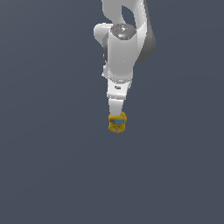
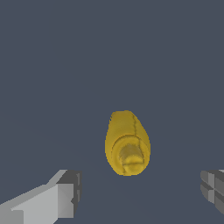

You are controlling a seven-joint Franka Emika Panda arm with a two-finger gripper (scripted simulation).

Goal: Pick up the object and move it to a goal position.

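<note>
Spread pincer point(image 2: 140, 192) fingers flanking, not touching, yellow object point(image 2: 127, 143).

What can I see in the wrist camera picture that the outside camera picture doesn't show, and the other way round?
Only the wrist view shows the two fingers spread wide apart, with the mustard-yellow object lying between and beyond them, touched by neither, its pointed top facing the camera. Only the exterior view shows the white arm reaching down and the blue band across the object; there the gripper's tip hides how the jaws stand. Both show the same yellow lumpy object on a plain grey-blue surface, not yet picked up.
</note>
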